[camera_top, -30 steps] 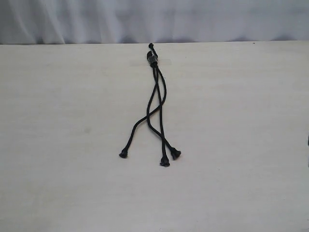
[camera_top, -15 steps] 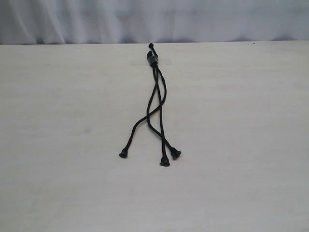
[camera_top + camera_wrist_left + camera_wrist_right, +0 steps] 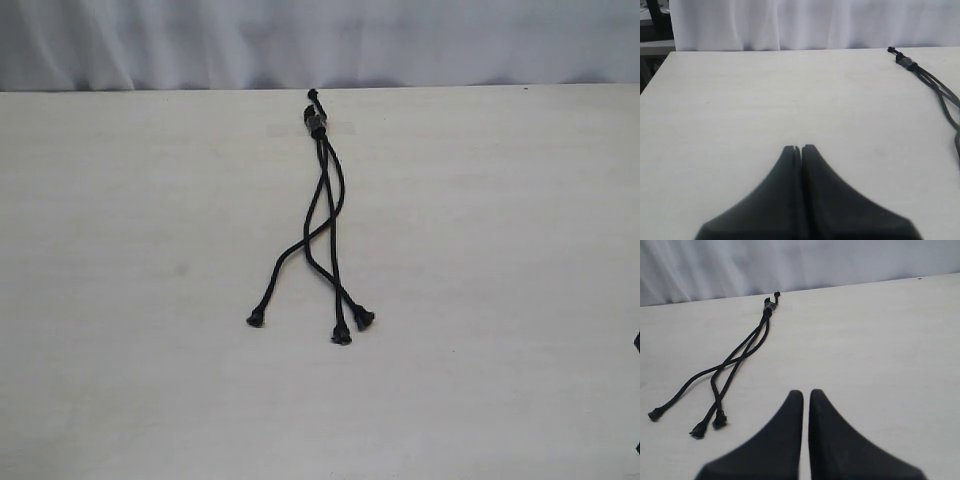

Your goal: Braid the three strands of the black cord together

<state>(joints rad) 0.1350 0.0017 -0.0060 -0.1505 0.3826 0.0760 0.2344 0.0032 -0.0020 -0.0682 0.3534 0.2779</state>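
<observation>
The black cord (image 3: 322,215) is lying mid-table, its clamped end (image 3: 317,122) toward the curtain and the three strands (image 3: 330,250) fanning toward me, two of them already crossing loosely (hardly a braid yet). Both arms are hanging back over bare table (image 3: 120,300), well apart from it: the left gripper (image 3: 798,148) pressed together, the right gripper (image 3: 806,394) all but closed. I'd say each should be opening wide before reaching, and taking an outer strand just behind its flared tip.

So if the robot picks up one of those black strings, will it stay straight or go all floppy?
Probably floppy: the three strands already lie in loose curves and cross each other on the table. They look thin, so likely light. The joined end would probably drag the others along.
</observation>
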